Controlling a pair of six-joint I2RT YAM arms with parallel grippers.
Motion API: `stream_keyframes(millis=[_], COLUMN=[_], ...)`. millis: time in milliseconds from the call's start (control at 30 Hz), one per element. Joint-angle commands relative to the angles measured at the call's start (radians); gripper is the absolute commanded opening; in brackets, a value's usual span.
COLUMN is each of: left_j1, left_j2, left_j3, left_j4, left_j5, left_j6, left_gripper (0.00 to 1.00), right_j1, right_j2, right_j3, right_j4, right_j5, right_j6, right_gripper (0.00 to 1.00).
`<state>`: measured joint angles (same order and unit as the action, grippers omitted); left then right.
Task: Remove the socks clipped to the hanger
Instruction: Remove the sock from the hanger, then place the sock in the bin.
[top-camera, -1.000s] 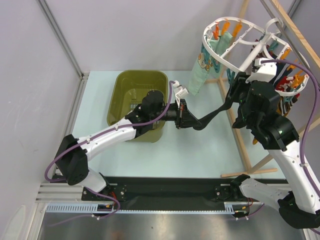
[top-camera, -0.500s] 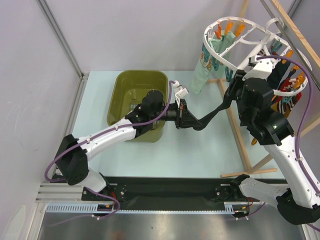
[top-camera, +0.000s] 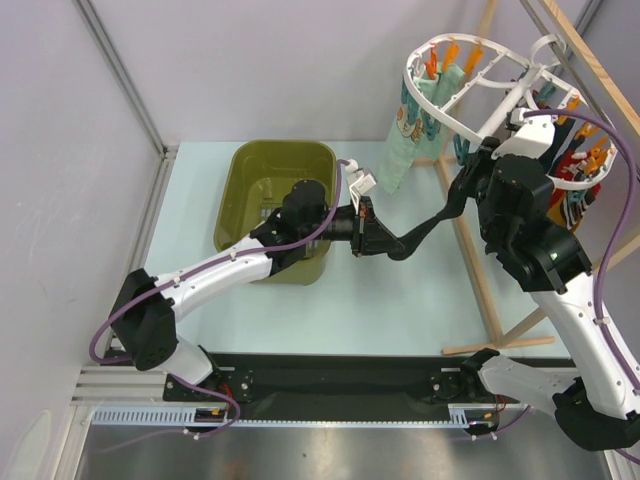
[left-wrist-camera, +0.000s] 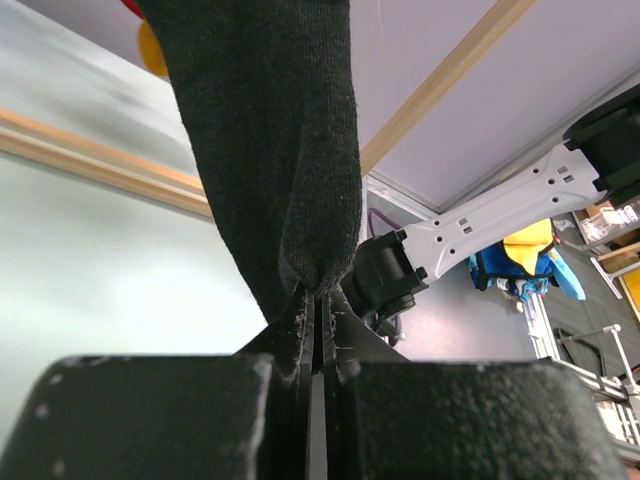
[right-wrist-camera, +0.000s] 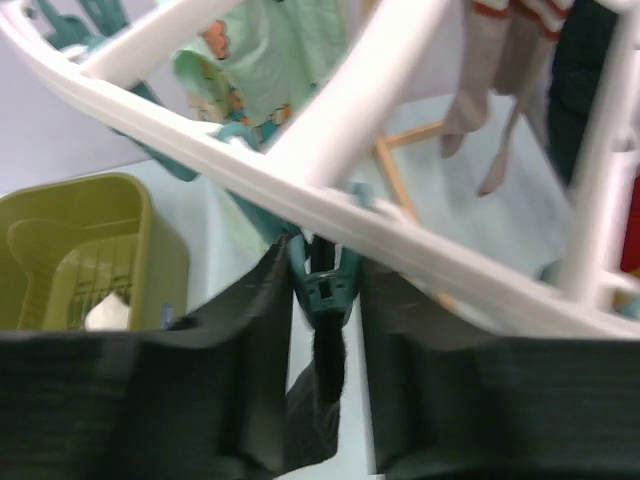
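Note:
The white hanger (top-camera: 437, 112) hangs tilted at the upper right. A black sock (top-camera: 425, 228) stretches from it down to my left gripper (top-camera: 378, 240). In the left wrist view that gripper (left-wrist-camera: 318, 305) is shut on the sock's (left-wrist-camera: 270, 150) lower end. My right gripper (top-camera: 479, 165) is up at the ring. In the right wrist view it (right-wrist-camera: 325, 285) is shut on a teal peg (right-wrist-camera: 325, 275) under the hanger's rim (right-wrist-camera: 200, 130), and the black sock (right-wrist-camera: 325, 375) hangs from that peg. A mint bear-print sock (top-camera: 398, 150) hangs at the far rim, also seen from the right wrist (right-wrist-camera: 280, 60).
An olive tub (top-camera: 240, 190) stands on the table under my left arm, with something white (right-wrist-camera: 105, 312) inside. A light wooden rack (top-camera: 480, 270) carries the hanger at the right. More socks and orange pegs (top-camera: 575, 185) hang behind my right arm.
My right wrist has hardly moved at the ring, and the hanger looks about the same. My left gripper and the stretched black sock have stayed put.

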<state>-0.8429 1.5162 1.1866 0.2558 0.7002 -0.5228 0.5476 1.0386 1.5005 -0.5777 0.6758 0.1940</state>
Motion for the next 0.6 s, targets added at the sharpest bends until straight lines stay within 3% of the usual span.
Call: stream_keyframes(millis=[0, 100, 400, 467, 567], left_j1=[0.002, -0.002, -0.001, 0.001, 0.025], left_j2=[-0.005, -0.008, -0.066, -0.085, -0.117], left_j3=[0.038, 0.034, 0.027, 0.076, 0.172], left_j4=[0.071, 0.071, -0.032, -0.148, -0.327], left_j5=[0.031, 0.027, -0.031, -0.071, -0.172], left_j6=[-0.029, -0.029, 0.024, 0.078, 0.142], left_gripper=[0.0, 0.0, 0.0, 0.0, 0.0], right_j1=[-0.002, -0.002, -0.002, -0.002, -0.002], right_j2=[0.004, 0.009, -0.008, -0.011, -0.011], right_j3=[0.059, 0.069, 0.067, 0.07, 0.07], right_j4=[0.038, 0.018, -0.014, -0.019, -0.01], right_j5=[0.024, 0.033, 0.007, -0.005, -0.054], right_j6=[0.009, 0.024, 0.058, 0.056, 0.041], right_gripper=[0.24, 0.0, 0.0, 0.0, 0.11])
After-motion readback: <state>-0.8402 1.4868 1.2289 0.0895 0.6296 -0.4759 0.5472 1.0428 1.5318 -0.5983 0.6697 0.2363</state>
